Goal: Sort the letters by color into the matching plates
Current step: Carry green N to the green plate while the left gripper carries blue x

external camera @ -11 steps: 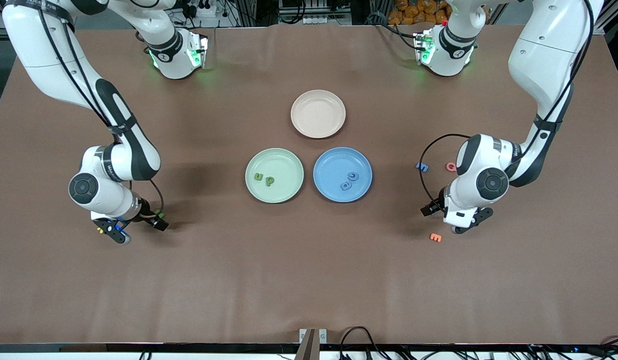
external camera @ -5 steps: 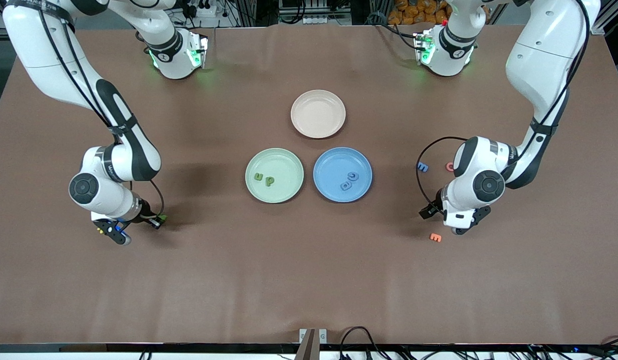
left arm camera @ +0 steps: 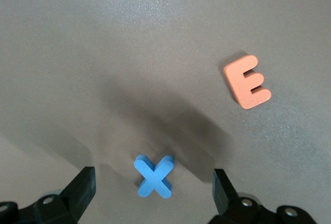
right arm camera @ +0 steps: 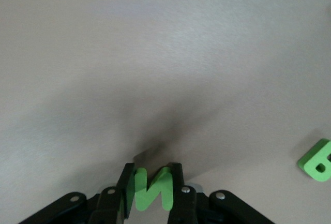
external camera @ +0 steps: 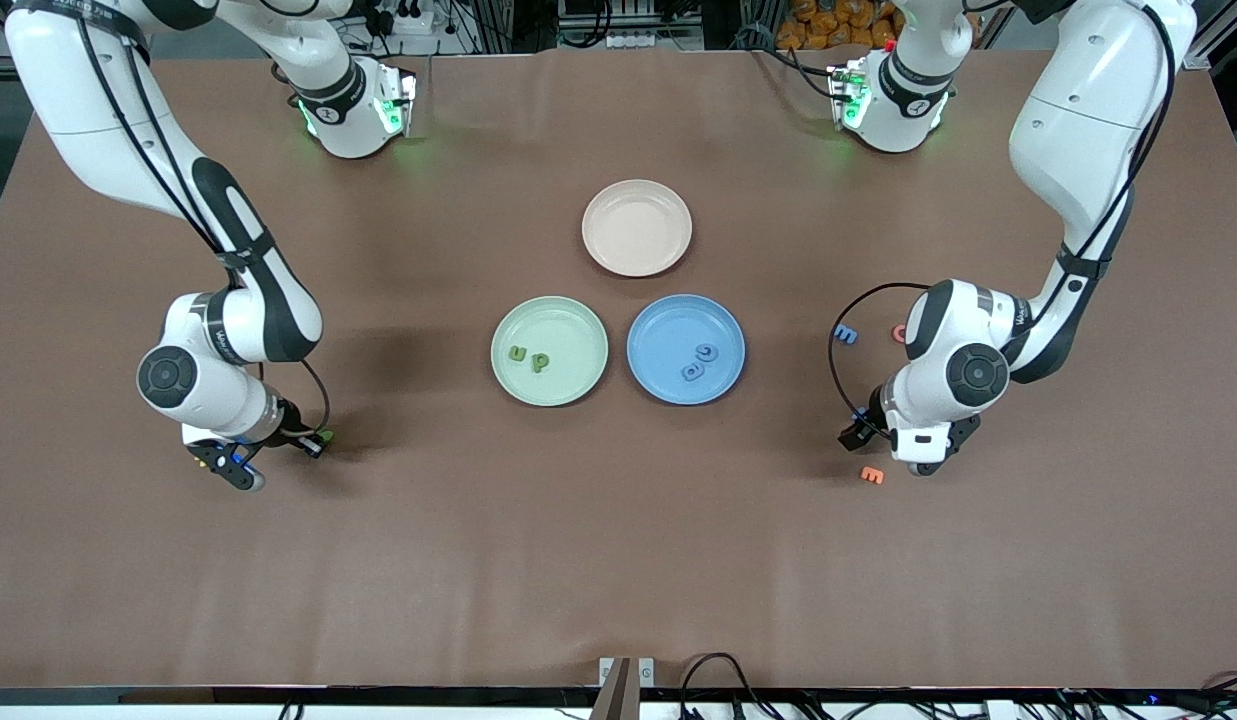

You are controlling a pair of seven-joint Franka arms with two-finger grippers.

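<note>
An orange E (left arm camera: pixel 247 81) is seen near the blue X (left arm camera: pixel 153 176), which lies flat between the spread fingers of the left gripper (left arm camera: pixel 152 193), while a green N (right arm camera: pixel 153 188) is pinched upright by the right gripper (right arm camera: pixel 153 193), another green letter (right arm camera: pixel 316 161) being cut off

Bright, even overhead light. Soft shadows pool on the tabletop (external camera: pixel 618 560) beside each arm. Green glow marks both bases. Wrist views look softer, with broad dark shadows at center.
</note>
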